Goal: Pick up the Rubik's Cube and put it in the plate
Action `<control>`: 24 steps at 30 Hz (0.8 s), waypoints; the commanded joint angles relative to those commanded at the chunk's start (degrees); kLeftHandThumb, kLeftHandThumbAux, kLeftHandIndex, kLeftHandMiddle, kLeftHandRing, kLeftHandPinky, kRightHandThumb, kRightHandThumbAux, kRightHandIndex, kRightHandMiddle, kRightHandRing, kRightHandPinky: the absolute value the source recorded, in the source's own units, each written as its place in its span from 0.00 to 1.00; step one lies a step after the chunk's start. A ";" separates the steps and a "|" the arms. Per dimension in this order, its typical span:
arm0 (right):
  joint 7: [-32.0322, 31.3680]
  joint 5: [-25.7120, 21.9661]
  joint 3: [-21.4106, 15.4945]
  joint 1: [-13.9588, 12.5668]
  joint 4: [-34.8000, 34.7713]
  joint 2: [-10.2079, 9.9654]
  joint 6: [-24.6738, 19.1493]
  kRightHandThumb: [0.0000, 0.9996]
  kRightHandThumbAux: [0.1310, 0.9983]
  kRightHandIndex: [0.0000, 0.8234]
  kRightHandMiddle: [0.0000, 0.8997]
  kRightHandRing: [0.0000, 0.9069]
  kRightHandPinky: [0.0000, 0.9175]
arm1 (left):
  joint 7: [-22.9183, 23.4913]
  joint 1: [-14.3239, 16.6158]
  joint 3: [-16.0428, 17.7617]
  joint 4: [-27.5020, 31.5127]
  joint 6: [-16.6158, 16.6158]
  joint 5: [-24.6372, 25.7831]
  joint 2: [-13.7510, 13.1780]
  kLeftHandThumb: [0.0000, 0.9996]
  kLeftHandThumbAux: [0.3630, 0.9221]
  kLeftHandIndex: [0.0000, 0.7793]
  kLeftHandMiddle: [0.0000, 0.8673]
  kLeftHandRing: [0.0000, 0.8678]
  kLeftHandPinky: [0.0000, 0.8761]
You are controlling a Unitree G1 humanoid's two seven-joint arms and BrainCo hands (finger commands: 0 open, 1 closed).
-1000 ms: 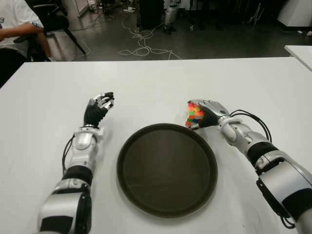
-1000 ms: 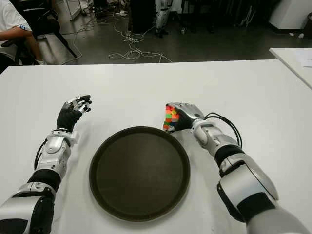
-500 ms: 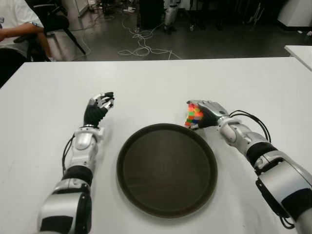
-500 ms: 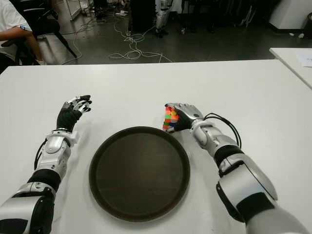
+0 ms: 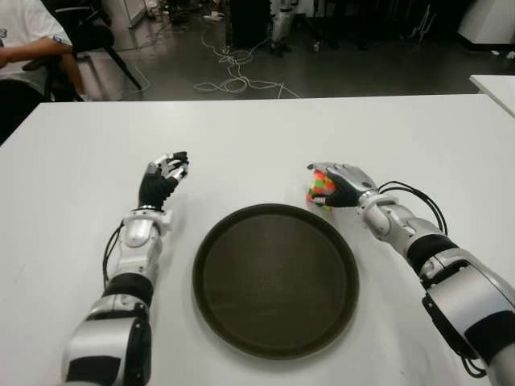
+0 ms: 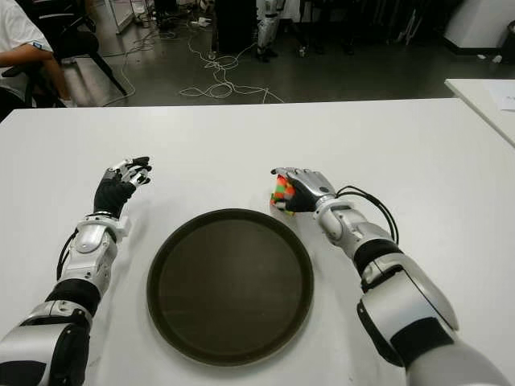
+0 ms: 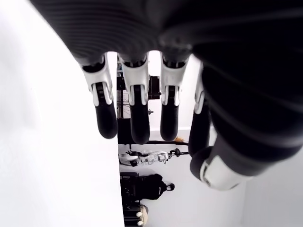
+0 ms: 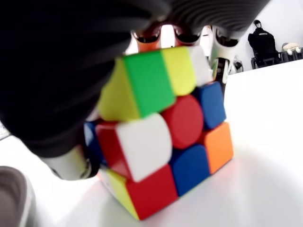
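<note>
The Rubik's Cube [image 5: 319,190] sits in my right hand [image 5: 336,185], just beyond the far right rim of the dark round plate [image 5: 273,281]. The fingers curl over the cube's top and the thumb presses its side. In the right wrist view the cube [image 8: 165,127] is tilted, its lower corner close to the white table [image 8: 265,142]; I cannot tell whether it touches. My left hand [image 5: 166,172] shows to the left of the plate, fingers relaxed and holding nothing.
The white table [image 5: 257,137] stretches far behind the plate. A seated person [image 5: 24,40] is at the far left beyond the table. Cables [image 5: 233,72] lie on the floor behind. Another table's corner [image 5: 495,84] shows at the right.
My right hand has closed further over the cube and tipped it, so less of its coloured face shows. The left hand and the plate have not moved.
</note>
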State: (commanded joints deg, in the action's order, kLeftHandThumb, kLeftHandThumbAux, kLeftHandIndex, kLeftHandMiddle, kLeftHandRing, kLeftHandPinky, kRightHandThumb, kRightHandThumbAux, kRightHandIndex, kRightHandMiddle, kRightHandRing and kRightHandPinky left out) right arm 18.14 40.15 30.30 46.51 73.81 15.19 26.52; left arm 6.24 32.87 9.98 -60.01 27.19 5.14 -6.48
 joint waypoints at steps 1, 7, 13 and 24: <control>0.55 0.20 0.17 -0.01 0.04 0.04 -0.01 0.82 0.64 0.50 0.50 0.45 0.46 | 0.04 0.03 0.02 -0.06 0.06 0.02 0.00 0.68 0.64 0.51 0.28 0.26 0.29; 2.08 0.55 0.82 0.05 0.24 0.12 0.00 0.83 0.64 0.51 0.50 0.46 0.45 | 0.07 0.08 0.06 -0.24 0.24 0.08 0.05 0.68 0.64 0.51 0.28 0.26 0.29; 3.62 0.76 1.36 0.10 0.47 0.11 -0.27 0.83 0.64 0.51 0.51 0.45 0.45 | 0.35 0.14 0.16 -0.39 0.42 0.28 0.11 0.68 0.64 0.51 0.28 0.26 0.29; 4.05 -0.31 0.79 0.06 0.70 -0.18 -1.17 0.83 0.64 0.51 0.50 0.45 0.45 | -0.01 0.11 0.07 -0.34 0.48 0.11 0.10 0.68 0.65 0.51 0.29 0.26 0.29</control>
State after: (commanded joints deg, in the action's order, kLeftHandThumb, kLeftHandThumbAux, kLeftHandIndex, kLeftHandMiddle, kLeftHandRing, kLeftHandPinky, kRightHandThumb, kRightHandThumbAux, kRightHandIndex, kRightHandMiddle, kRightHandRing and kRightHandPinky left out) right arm 22.19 39.84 31.10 46.58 74.51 15.01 25.34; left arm 6.23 32.98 10.06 -60.35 27.67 5.26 -6.38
